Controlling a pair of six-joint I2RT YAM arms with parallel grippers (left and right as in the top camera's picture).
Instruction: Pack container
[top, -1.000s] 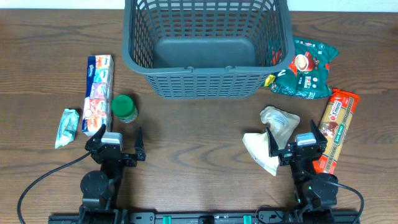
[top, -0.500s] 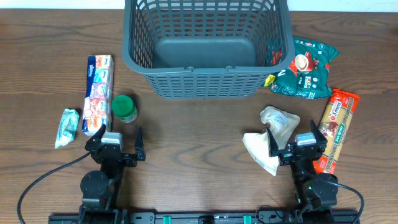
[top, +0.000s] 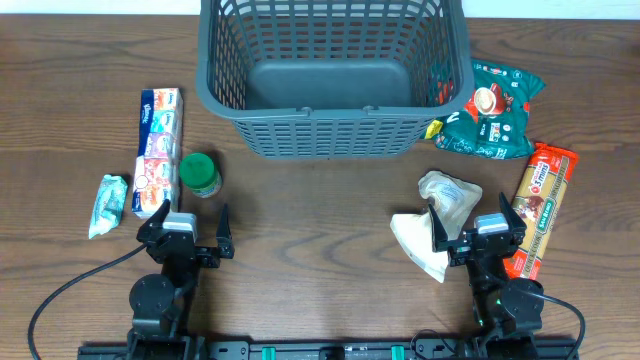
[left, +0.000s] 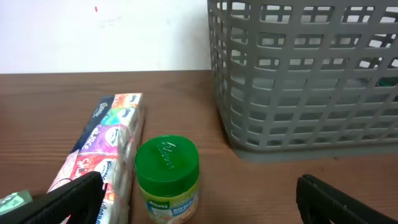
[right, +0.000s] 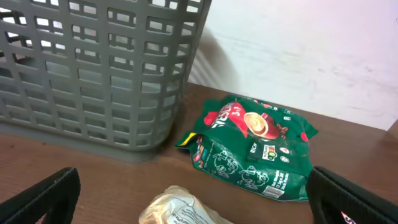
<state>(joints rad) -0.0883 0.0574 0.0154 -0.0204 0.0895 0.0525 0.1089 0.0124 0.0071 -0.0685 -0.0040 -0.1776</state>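
Left gripper (top: 186, 224): your jaws spread, empty.
Right gripper (top: 477, 232): your jaws spread, empty.
Container (top: 330, 130): far edge, centre, long side crosswise, equally near both.

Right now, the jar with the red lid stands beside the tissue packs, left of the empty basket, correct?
No: the lid is green, as the left wrist view shows. The jar does stand beside the tissue packs, left of the empty basket.

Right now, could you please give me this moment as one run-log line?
basket empty | left pincer open, near green-lid jar | right pincer open, by white bag | nothing held
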